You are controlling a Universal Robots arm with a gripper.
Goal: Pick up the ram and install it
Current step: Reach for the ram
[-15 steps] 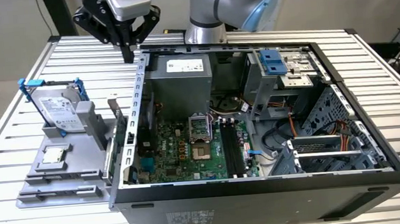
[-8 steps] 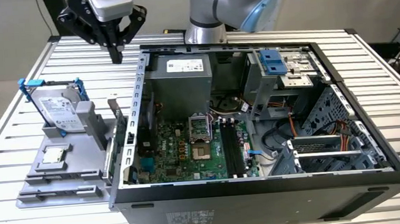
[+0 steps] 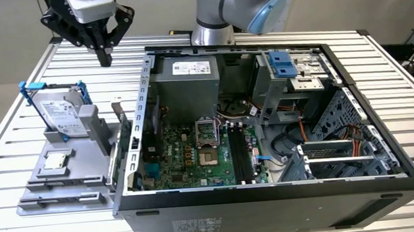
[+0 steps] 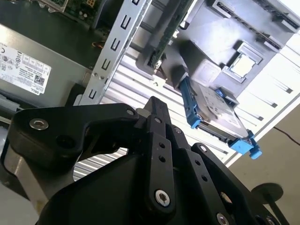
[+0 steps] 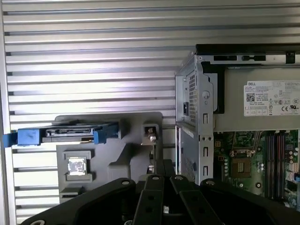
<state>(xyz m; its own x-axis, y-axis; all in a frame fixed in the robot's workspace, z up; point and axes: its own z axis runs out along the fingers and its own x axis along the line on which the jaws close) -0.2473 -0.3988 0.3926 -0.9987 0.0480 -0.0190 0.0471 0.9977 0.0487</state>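
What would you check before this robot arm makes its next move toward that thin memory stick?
1. Black pincer empty: ok, it holds nothing.
2. Jaws open for a grasp: not ok, they stand shut.
3. Thin dark memory stick ready: ok, it stands on edge in the grey plastic holder, beside the open computer case.
4. Pincer over the stick: not ok, in the exterior view it hovers above the ribbed metal table, beyond the holder.
5. Long black memory slots free: ok, they look empty.
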